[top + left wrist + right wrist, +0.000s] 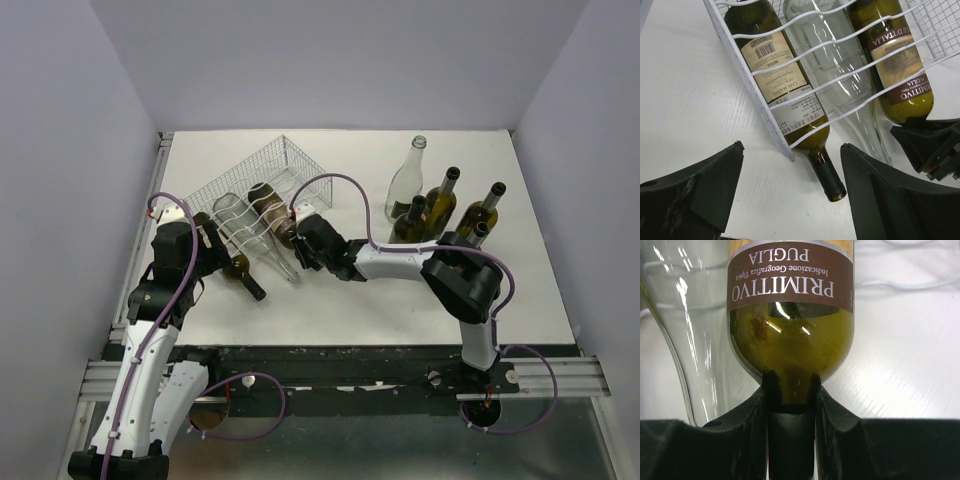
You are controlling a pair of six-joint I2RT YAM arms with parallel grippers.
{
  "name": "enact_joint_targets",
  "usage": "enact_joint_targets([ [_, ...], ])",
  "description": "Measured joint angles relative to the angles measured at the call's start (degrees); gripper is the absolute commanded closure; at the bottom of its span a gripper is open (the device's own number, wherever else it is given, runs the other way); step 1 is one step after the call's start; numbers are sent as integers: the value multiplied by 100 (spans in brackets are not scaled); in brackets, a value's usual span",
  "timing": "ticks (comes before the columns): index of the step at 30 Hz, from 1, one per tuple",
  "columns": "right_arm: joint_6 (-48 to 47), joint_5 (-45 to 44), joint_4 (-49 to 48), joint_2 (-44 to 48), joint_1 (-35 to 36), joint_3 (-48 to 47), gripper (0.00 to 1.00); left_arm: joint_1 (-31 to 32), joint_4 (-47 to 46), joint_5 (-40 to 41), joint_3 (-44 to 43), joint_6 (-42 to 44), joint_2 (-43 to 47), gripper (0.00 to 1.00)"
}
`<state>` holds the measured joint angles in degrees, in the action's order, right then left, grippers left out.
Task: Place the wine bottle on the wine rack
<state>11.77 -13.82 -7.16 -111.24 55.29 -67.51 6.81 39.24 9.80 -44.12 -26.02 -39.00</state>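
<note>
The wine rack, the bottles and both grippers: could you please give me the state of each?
Wine rack, holding three lying bottles.
Primitivo bottle, lying in the rack, neck clamped by the right gripper.
Clear bottle, lying in the rack, empty.
White-label bottle, lying in the rack, neck below the left gripper fingers, untouched.
Right gripper, shut on the Primitivo bottle.
Left gripper, open.
Five other bottles, standing upright.

White wire-mesh wine rack [262,165]; olive-green wine bottle [790,340], brown label [790,282]
</note>
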Motion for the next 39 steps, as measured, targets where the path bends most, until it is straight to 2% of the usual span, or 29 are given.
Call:
enact_joint_targets([
  [13, -520, -249, 46, -839, -17, -1036, 99, -2, 96, -2, 0, 68, 133, 12],
  [16, -649, -337, 144, -977, -17, -1250, 95, -2, 114, -2, 0, 76, 133, 12],
  [27, -960, -503, 428, -1204, -17, -1665, 59, -7, 127, -2, -13, 96, 122, 11],
  [39, -946, -627, 470, -1196, -26, -1683, 42, -7, 162, 0, -155, 251, 111, 9],
])
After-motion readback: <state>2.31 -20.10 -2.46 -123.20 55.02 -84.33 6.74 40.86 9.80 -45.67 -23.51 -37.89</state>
